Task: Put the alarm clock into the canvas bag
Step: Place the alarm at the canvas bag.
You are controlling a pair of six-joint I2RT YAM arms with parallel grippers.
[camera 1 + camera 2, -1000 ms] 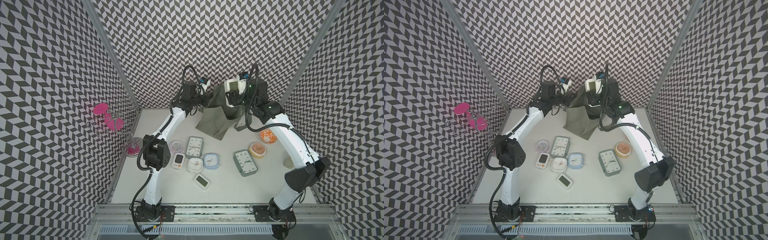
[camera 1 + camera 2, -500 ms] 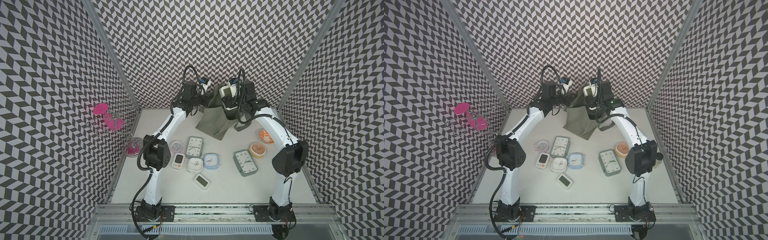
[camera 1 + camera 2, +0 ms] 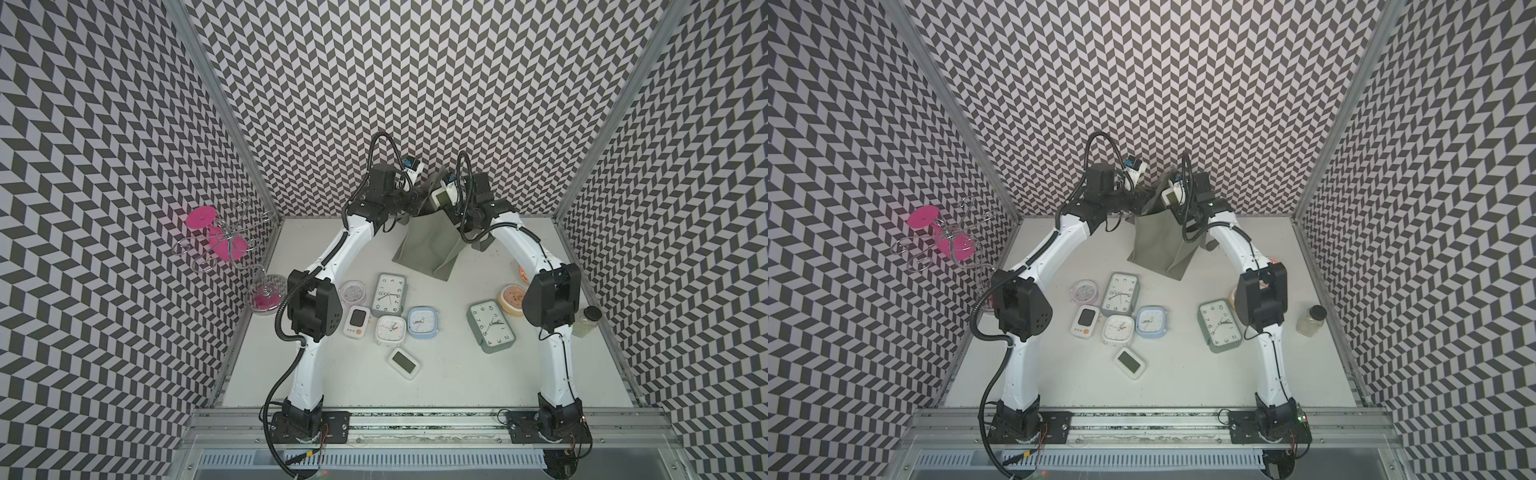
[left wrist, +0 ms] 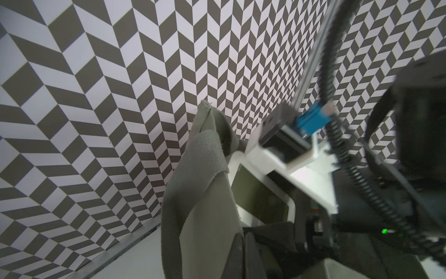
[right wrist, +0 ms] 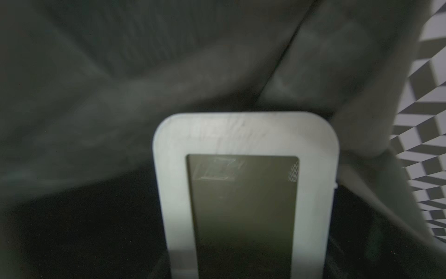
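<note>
Above the canvas bag [image 3: 428, 249], right pincer [image 3: 452, 198] grips the alarm clock [image 3: 440, 198] — left pincer [image 3: 417, 203] clenched on that bag.

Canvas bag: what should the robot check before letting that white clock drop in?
1. The left gripper is shut on the canvas bag by its rim: ok.
2. The right gripper is shut on the white alarm clock: ok.
3. Clock above the bag's mouth: ok; the dark inside shows below it in the right wrist view.
4. Mouth wide enough for the clock: cannot tell.
5. The other clocks on the table lie apart from the bag: ok.
</note>
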